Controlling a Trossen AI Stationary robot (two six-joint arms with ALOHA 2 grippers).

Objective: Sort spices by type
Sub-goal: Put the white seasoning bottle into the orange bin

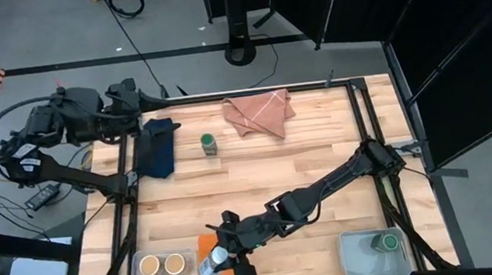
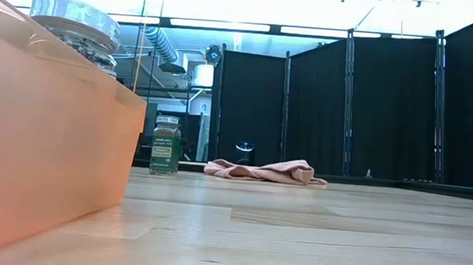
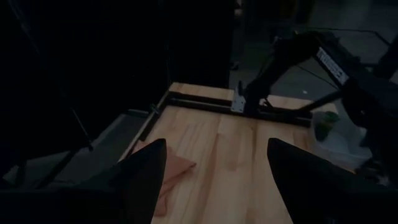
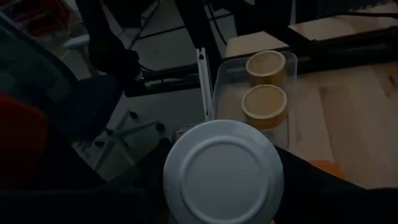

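As I read the high view, my right claw is clamped on the white-lidded spice jar directly over the orange bin, so the coming move is straight down. The green-lidded jar stands well apart across the bench, nearer my left claw, which waits with its jaws apart. In the low view, another jar's lid shows above the orange wall. In the right wrist view, the held jar's lid is round, plain white, upright between my fingers; two tan-lidded jars sit just beyond.
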